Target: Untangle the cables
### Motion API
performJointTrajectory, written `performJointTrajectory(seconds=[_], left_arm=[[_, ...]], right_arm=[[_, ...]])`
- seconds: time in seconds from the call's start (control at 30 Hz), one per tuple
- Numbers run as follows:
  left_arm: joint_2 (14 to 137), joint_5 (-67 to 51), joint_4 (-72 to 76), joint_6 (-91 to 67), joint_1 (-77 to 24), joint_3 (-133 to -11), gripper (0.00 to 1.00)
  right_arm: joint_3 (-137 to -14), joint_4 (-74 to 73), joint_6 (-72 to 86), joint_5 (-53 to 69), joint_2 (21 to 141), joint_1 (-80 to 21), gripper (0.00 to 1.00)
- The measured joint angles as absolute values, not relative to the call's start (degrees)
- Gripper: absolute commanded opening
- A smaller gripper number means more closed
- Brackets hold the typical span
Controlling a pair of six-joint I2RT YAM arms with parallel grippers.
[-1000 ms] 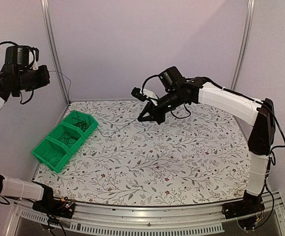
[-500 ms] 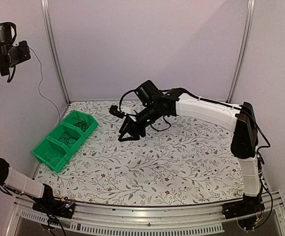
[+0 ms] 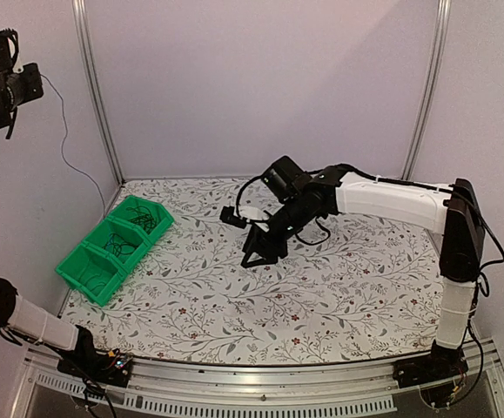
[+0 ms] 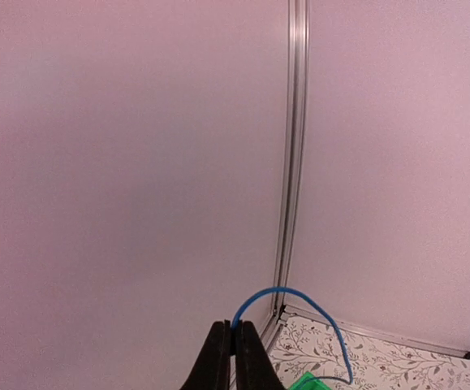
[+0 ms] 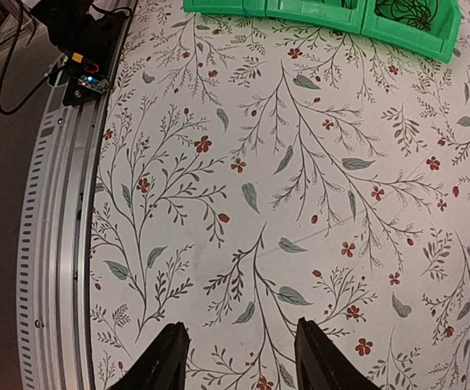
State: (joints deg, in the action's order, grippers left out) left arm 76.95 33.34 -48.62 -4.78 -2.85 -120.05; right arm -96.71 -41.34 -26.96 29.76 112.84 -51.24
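Note:
My left gripper (image 3: pixel 36 83) is raised high at the far left, shut on a thin blue cable (image 4: pixel 283 290). That cable arcs away from the fingertips and hangs down along the left wall (image 3: pixel 65 131) toward the green bin (image 3: pixel 112 248). Dark cables (image 3: pixel 143 218) lie coiled in the bin's compartments and show at the top of the right wrist view (image 5: pixel 409 10). My right gripper (image 3: pixel 256 255) hovers low over the middle of the floral table, open, with only bare tablecloth between its fingers (image 5: pixel 241 353).
The green bin (image 5: pixel 324 12) has three compartments and stands slanted at the table's left side. An aluminium rail (image 5: pixel 56 244) runs along the near edge, with the left arm's base (image 3: pixel 95 361) on it. Walls and corner posts (image 4: pixel 295 162) enclose the table.
My right gripper has opened and dropped from the back of the table toward its middle. My left gripper has lifted up and to the left, drawing the blue cable with it.

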Motion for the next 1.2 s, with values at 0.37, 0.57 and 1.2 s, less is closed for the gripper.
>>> performJointTrajectory(seconds=[0.37,0.57,1.2], left_arm=[[73.82,23.29,-42.65,-2.33,-2.76,-125.86,0.00],[73.65,24.69,-41.45,-0.32,-2.76,-129.73,0.00],[72.58,27.14,-38.06,1.41,-2.76,-125.86,0.00]], right_arm=[[-99.94,-41.08,-27.66,28.51,112.38,-51.20,0.49],[-100.68,-40.97,-27.68,28.05,112.71,-51.20,0.49],[-101.19,-40.99,-27.97,27.51,113.23,-51.20,0.49]])
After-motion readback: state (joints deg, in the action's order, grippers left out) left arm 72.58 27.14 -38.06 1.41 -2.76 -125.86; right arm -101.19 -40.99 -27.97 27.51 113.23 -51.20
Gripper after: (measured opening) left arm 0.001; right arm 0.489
